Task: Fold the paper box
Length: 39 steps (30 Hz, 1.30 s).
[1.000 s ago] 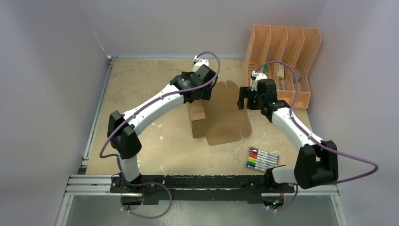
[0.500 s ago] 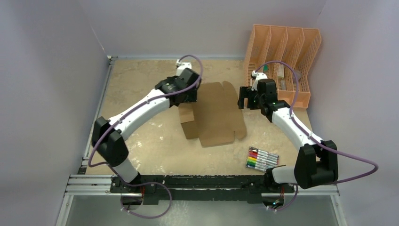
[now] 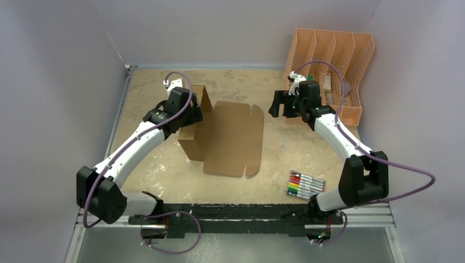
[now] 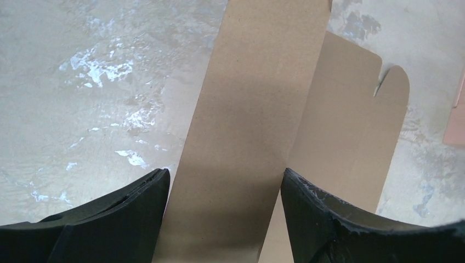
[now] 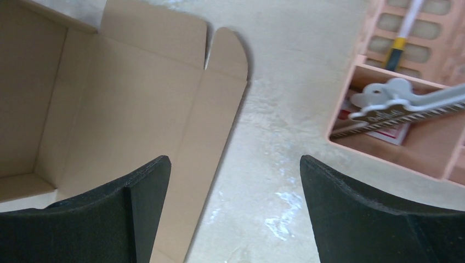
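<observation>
The plain brown corrugated cardboard box (image 3: 233, 139) lies mostly flat in the middle of the speckled beige worktop (image 3: 142, 87). Its left wall stands upright and the wide base sheet, with its rounded tabs, spreads out to the right. The left claw (image 3: 194, 112) is near the middle of that raised wall. In the wrist view a narrow cardboard strip fills the gap between its spread fingers (image 4: 137, 203), and I cannot tell whether they squeeze it. The right claw (image 3: 277, 104) hangs open and empty just beside the sheet's far right corner, near the peach plastic slotted organizer (image 3: 351, 112).

The step in hand looks like setting up the walls. To do it well, the left claw should keep the wall square along its crease. The right claw should press the base flat before lifting the opposite side, so the sheet does not slide or buckle.
</observation>
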{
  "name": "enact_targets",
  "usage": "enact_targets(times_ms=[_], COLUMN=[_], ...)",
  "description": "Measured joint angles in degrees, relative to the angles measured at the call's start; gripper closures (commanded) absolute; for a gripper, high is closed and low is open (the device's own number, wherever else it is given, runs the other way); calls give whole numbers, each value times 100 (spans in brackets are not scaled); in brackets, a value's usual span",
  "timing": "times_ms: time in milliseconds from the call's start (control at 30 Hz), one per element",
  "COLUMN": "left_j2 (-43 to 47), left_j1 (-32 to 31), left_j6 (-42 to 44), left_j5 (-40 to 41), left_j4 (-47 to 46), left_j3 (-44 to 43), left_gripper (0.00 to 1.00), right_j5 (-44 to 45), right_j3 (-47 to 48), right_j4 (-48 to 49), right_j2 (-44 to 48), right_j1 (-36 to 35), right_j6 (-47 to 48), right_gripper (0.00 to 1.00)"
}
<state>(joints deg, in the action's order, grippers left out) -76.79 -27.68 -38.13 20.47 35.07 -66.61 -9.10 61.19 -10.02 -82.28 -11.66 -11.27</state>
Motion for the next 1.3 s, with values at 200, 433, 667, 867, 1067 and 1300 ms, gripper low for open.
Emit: enact_targets(times_ms=[200, 433, 667, 867, 1067, 1300], left_j2=[387, 428, 503, 503, 503, 503], left_j1=[570, 911, 1239, 1408, 1537, 1609], left_j6=[-188, -286, -328, -326, -328, -328], left_j5=[-479, -957, -1416, -1672, -1880, -2028], left_j4=[-411, -669, -859, -938, -1038, -1178], left_j3=[466, 702, 839, 887, 951, 1027], left_gripper=[27, 27, 28, 27, 27, 26], right_j5=[-684, -1473, -2111, -2295, -2385, -2485], right_j3=[103, -444, -542, -527, -468, -201], right_j4=[90, 817, 1899, 2446, 2728, 2645], right_j2=[-612, -1200, -2020, -2452, -2651, -2874], right_j1=[7, 46, 31, -109, -339, -562], right_j6=[-452, -1099, -1698, -1976, -2085, -2031], right_gripper=[11, 15, 22, 29, 44, 94])
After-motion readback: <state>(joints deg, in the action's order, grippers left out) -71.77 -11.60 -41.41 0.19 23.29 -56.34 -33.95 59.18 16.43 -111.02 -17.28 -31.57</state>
